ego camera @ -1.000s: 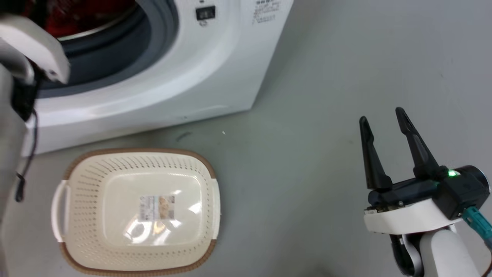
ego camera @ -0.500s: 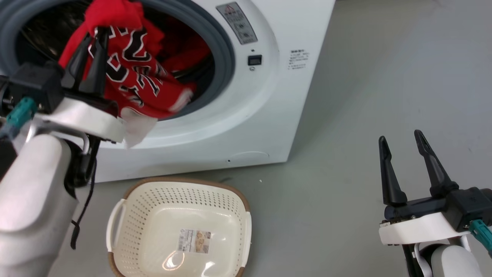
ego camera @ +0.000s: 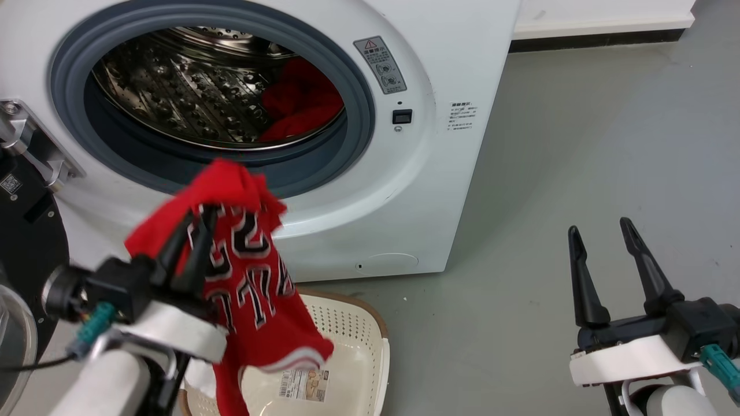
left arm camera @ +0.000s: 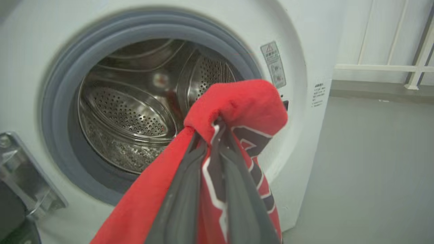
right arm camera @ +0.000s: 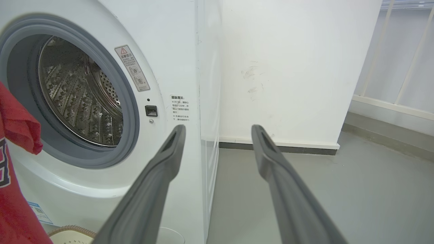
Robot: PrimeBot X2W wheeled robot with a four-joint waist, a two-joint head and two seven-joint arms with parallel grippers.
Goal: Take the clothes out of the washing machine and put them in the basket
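Your left gripper (ego camera: 200,214) is squeezed tight on the jersey (ego camera: 254,300). A bunch of red cloth is pinched between its two fingers.

The jersey is all the way out of the machine (ego camera: 439,144). It hangs in the air in front of the machine, a bit below the round hole. Its bottom end hangs down over the basket (ego camera: 361,329), which sits on the floor right in front of the machine. I cannot tell if the cloth touches the basket. You can see the label (ego camera: 303,384) on the basket's bottom, and no clothes lie in there yet.

Your right gripper (ego camera: 598,226) is spread wide and holds nothing. It hovers low down, well off to the right of the machine.

Inside the machine, the other red garment (ego camera: 300,104) lies at the right side of the drum (ego camera: 185,92).

So I think you are not yet half way. The jersey is out but not dropped. You need to let it go into the basket. Then you need to reach back into the machine, pull out the other red garment, and put that one in too.
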